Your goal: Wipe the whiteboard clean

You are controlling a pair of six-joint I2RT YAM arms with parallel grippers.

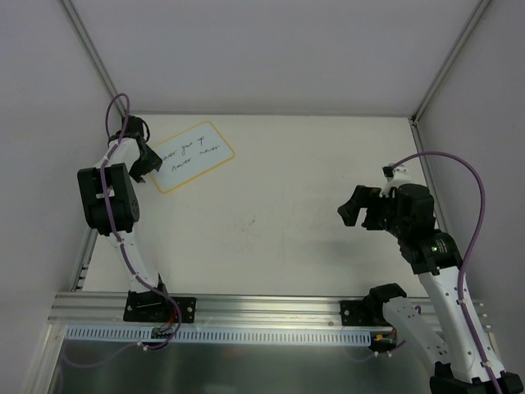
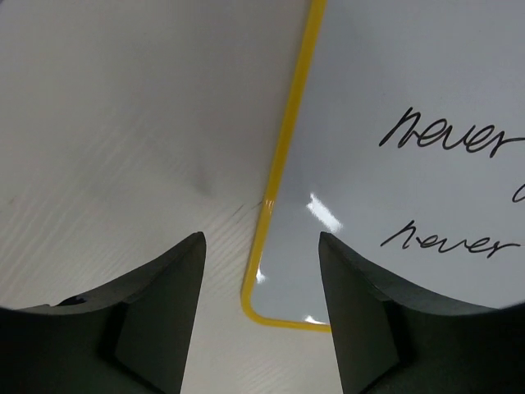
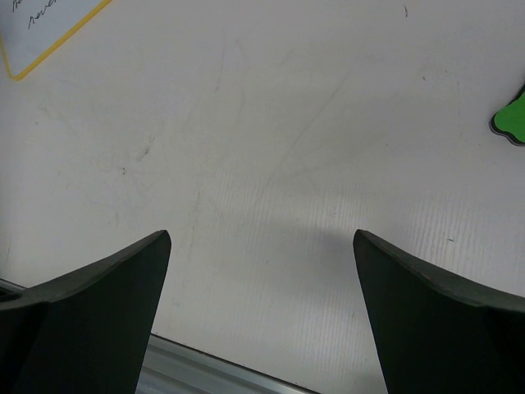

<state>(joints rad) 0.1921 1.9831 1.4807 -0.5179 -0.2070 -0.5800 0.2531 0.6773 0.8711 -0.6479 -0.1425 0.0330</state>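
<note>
The whiteboard (image 1: 194, 156), yellow-edged and bearing black handwriting, lies askew at the far left of the bench (image 1: 279, 238). The left tool (image 1: 148, 167) sits over its left end. The right tool (image 1: 359, 210), seemingly parted, hangs well apart.

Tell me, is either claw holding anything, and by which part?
Nothing is held. The left gripper is open above the whiteboard's corner edge; the right gripper is open above the table.

I see a scuffed white table (image 3: 271, 164), with a small green eraser block (image 3: 513, 115) lying flat at its right side and an aluminium rail (image 1: 271, 308) along its near edge.
</note>
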